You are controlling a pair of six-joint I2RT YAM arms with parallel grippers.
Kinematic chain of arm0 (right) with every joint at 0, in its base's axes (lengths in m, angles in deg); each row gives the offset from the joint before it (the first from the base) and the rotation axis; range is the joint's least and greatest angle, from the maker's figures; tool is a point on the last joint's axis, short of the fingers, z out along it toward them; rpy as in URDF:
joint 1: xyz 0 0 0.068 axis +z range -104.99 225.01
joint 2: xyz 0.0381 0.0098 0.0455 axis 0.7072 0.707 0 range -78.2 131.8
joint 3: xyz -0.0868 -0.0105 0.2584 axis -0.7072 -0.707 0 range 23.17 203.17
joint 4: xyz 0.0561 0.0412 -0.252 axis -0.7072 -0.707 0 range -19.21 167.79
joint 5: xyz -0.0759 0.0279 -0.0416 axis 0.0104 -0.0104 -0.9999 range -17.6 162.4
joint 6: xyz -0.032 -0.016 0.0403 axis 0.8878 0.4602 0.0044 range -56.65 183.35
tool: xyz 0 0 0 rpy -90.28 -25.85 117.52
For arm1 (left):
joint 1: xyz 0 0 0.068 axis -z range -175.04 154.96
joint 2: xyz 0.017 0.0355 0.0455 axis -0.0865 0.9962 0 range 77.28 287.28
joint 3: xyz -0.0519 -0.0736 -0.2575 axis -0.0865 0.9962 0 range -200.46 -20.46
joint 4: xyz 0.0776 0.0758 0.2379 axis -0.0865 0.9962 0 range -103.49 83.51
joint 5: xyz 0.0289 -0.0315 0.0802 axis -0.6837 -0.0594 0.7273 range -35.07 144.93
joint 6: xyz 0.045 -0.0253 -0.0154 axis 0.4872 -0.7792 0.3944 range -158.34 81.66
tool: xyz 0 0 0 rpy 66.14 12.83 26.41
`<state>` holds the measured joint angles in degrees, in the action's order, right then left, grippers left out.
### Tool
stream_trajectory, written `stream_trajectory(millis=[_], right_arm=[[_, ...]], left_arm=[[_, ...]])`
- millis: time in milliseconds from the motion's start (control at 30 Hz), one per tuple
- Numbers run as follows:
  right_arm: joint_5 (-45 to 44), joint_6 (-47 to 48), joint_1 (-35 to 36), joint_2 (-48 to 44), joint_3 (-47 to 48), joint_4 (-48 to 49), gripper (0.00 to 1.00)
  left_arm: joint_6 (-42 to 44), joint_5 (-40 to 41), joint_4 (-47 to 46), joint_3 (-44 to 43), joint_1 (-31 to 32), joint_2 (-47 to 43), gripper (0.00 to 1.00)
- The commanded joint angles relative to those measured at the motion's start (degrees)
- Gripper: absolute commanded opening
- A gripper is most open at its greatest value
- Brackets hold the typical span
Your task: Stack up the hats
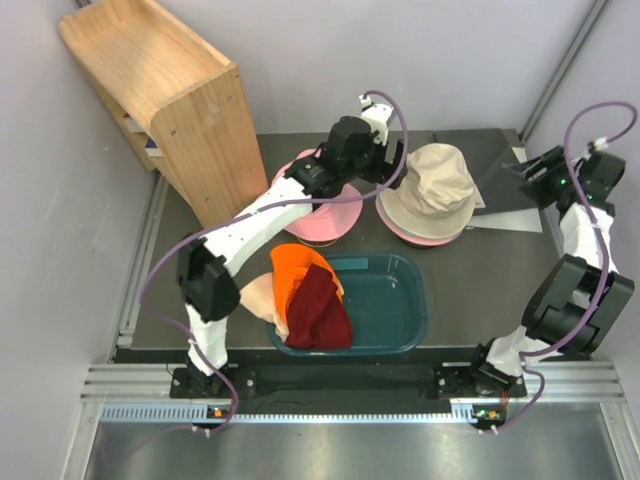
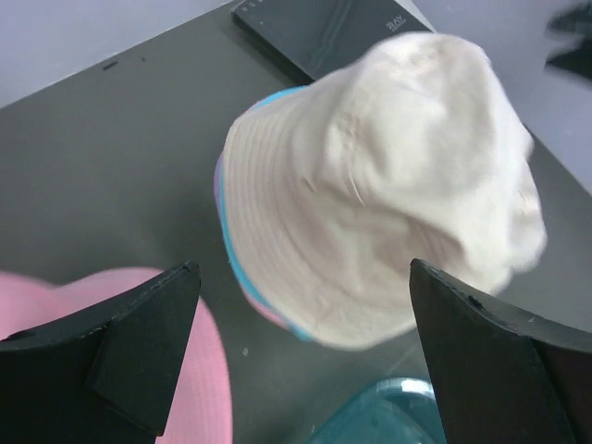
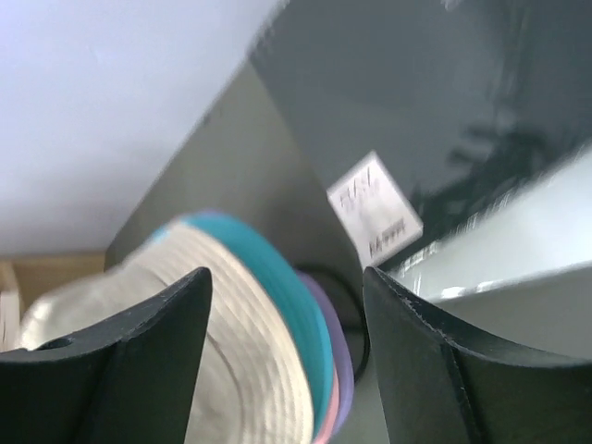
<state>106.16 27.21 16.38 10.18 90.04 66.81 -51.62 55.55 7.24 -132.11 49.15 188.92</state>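
Counter (image 1: 470,290): dark grey, matte, with a teal plastic tub (image 1: 400,300) at its near edge.
Beige hat (image 1: 435,185): soft cloth, domed, topping the pile behind the tub's right end.
Pink hat (image 1: 310,225): floppy, round brim lying flat, behind the tub's left end.
Left pincer (image 2: 303,277): spread wide and empty, high up, facing the beige hat; this looks like the nearer arm.
Right pincer (image 3: 287,277): spread and empty, right of the pile.
Orange hat (image 1: 298,268), maroon hat (image 1: 320,310): crumpled on the tub's left rim.

shelf (image 1: 190,110) left, tub (image 1: 390,300) front — hat stack (image 1: 435,185) behind

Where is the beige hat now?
In the top view, the beige hat tops a stack right of centre, beside the pink hat and behind the teal tub.
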Motion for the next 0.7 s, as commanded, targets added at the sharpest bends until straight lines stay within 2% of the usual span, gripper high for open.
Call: stream_trajectory(millis=[0,167,233,433,500,667], right_arm=[[-8.18,3.1,0.05,-2.51,10.46,-3.79,0.65],[-11.16,3.18,4.61,-1.55,15.82,-4.83,0.64],[-11.43,2.92,6.03,-0.58,18.02,-4.84,0.64],[-11.96,2.74,9.63,3.9,24.44,-5.27,0.64],[-11.7,2.39,9.64,5.83,27.16,-5.63,0.64],[-11.7,2.22,9.73,7.42,30.86,-6.42,0.64]], left_arm=[[6.87,4.12,5.79,6.26,2.4,-13.53,0.99],[-1.3,10.52,16.96,20.23,5.03,-24.34,0.99],[-5.67,12.11,22.3,24.62,8.01,-28.29,0.99],[-20.87,11.08,32.42,31.05,13.91,-34.2,0.92],[-23.62,9.49,34.36,32.02,15.13,-33.94,0.89],[-29.87,13.61,42.18,30.8,18.83,-32.62,0.89]])
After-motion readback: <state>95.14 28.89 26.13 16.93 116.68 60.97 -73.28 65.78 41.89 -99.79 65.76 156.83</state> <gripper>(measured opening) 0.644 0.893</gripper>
